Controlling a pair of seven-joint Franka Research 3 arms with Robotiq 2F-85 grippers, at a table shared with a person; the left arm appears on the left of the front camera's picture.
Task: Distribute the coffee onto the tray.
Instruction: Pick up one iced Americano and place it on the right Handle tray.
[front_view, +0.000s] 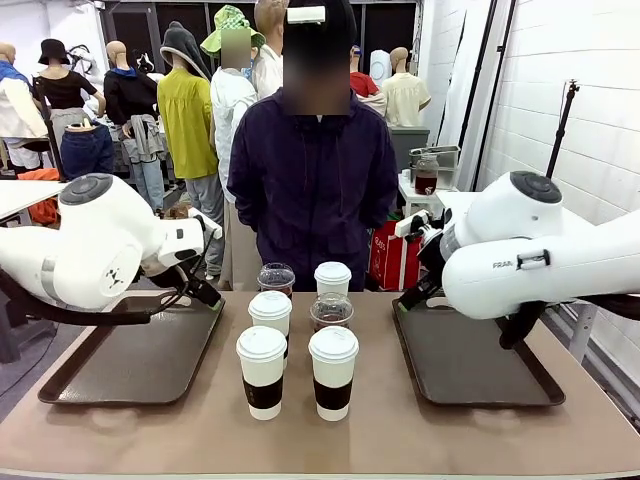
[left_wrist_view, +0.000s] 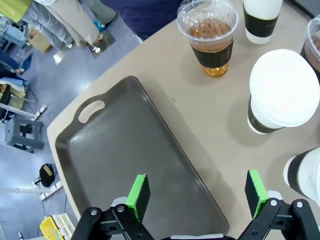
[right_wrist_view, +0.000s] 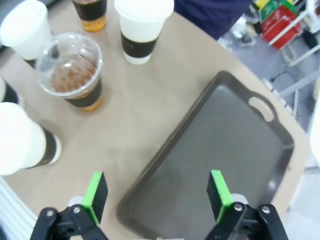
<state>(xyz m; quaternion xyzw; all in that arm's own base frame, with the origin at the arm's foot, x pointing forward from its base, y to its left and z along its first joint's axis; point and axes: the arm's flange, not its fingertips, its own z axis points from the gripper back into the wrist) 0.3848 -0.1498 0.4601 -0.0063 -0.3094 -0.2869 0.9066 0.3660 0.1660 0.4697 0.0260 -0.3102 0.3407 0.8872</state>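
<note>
Six coffee cups stand grouped mid-table. White paper cups with dark sleeves are at the front left (front_view: 262, 370), front right (front_view: 333, 370), middle (front_view: 270, 312) and back (front_view: 333, 278). Two clear dome-lidded cups of brown drink (front_view: 276, 278) (front_view: 331, 312) stand among them. A dark tray lies on each side, left (front_view: 130, 360) and right (front_view: 470, 365). My left gripper (left_wrist_view: 197, 195) hangs open over the left tray's inner edge (left_wrist_view: 125, 165), with a white cup (left_wrist_view: 282, 90) nearby. Over the right tray (right_wrist_view: 220, 150) my right gripper (right_wrist_view: 156, 192) is open too, a clear cup (right_wrist_view: 72, 70) ahead. Both hold nothing.
A person in a dark shirt (front_view: 312, 170) stands at the far side of the table, hands behind the back. Both trays are bare. The left arm (front_view: 100, 250) and the right arm (front_view: 520, 250) bulk above the trays' far ends.
</note>
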